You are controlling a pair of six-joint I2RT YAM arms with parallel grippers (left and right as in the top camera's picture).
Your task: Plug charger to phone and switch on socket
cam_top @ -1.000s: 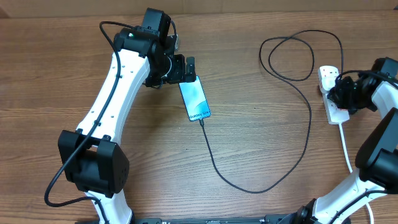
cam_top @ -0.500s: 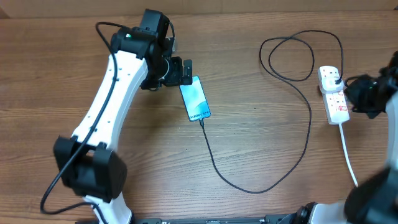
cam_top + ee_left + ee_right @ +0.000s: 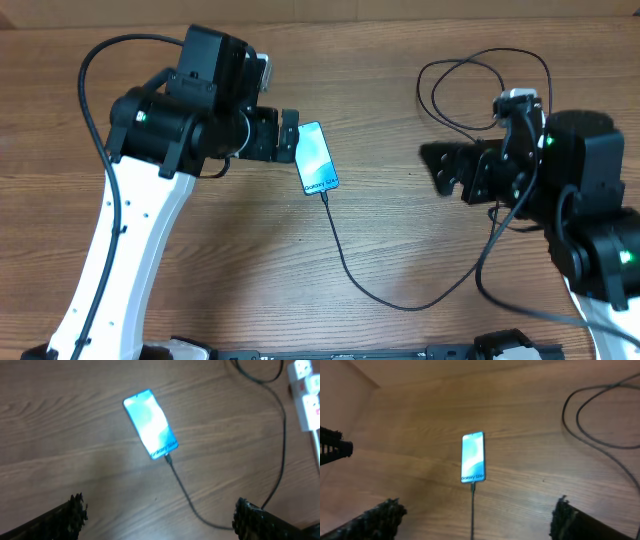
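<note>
Lit Galaxy phone (image 3: 316, 158) lying on wooden worktop (image 3: 250, 270), charger (image 3: 472, 510) plugged into near end; left hand (image 3: 291, 136) and right hand (image 3: 432, 170) both spread wide, holding nothing.

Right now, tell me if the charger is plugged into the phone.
Yes: the charger joins the phone at its text end, no gap.

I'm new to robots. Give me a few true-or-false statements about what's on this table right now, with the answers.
1. The thin black charger cable is plugged into the slim phone with the light blue screen. True.
2. The phone's screen is dark. False: it glows light blue.
3. The left gripper clamps the phone. False: it is open and holds nothing.
4. The right gripper is open and empty. True.
5. The white oblong power strip touches the phone. False: they lie well apart.
</note>
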